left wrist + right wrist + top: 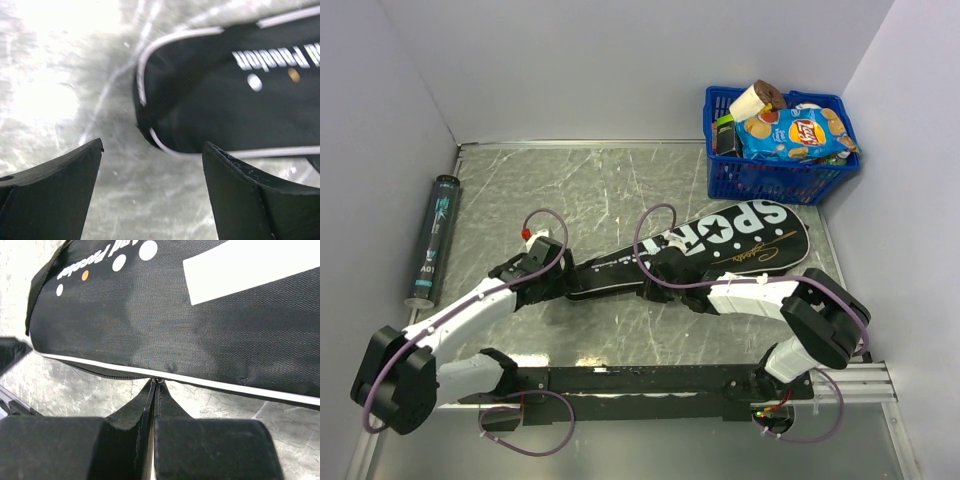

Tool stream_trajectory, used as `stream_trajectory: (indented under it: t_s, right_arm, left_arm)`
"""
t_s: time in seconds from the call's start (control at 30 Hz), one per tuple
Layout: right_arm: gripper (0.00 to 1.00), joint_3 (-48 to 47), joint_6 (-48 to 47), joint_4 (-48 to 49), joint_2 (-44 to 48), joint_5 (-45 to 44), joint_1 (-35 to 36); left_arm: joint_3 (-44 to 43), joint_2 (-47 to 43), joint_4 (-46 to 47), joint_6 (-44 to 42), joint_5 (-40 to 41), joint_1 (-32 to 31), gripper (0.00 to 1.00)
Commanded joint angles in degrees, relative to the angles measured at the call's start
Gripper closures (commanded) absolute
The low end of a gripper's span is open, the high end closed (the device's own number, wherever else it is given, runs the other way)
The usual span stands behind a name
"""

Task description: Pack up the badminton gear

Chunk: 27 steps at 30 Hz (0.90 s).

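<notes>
Black SPORT cover point(720, 250) laid flat on the table point(620, 180), left hand point(153, 145) held spread wide just off its narrow end, right hand point(156, 382) pressed together at its piped edge

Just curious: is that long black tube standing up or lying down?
Lying down: the black tube rests lengthwise on the table, both ends visible.

Table point(620, 190): dark grey, stone-patterned top with white veining and fine scratches, slightly glossy.
Edge trim point(580, 143): pale metal strip along the far side of the table, and running down its left and right sides.
Back wall point(620, 60): plain, pale lavender-grey.
Left wall point(370, 150), right wall point(920, 220): same plain finish, meeting the back wall at the corners.
Lighting: soft and even; a strong white glare patch point(45, 90) on the table in the left wrist view.
</notes>
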State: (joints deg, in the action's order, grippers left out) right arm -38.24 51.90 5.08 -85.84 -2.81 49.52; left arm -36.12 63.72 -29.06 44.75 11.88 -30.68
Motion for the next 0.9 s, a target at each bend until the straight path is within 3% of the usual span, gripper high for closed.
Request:
stream_trajectory:
  t_s: [0.0,0.2,0.3,0.33,0.43,0.53,0.87]
  right_arm:
    - [1.00,0.4,-1.6,2.2,2.3,1.1,-0.6]
    - [1.00,1.6,-2.2,2.2,2.9,1.3,-0.6]
    - [1.00,2.4,-1.8,2.5,3.0,1.5,-0.6]
    - [1.00,2.8,-1.6,2.6,3.1,1.8,-0.6]
    - [1.00,3.5,-1.2,3.1,3.0,2.1,-0.7]
    - [1.00,3.0,-1.4,3.5,2.2,2.5,-0.1]
    - [1.00,-11.9,-2.2,2.7,-10.6,8.7,8.7]
  left_arm:
    - [0.6,3.3,5.8,-1.2,-0.8,3.2,0.15]
    - [0.5,8.5,12.3,-3.2,-2.4,5.2,0.20]
    - [0.3,10.8,13.8,-3.7,-4.3,5.6,0.39]
    - [0.4,11.2,14.6,-3.7,-4.7,5.6,0.55]
    - [1.1,12.2,15.8,-3.8,-5.6,5.6,0.81]
    - [2.1,12.7,16.6,-4.0,-6.0,5.6,0.96]
    - [6.1,9.7,19.8,-3.4,-11.4,5.0,0.99]
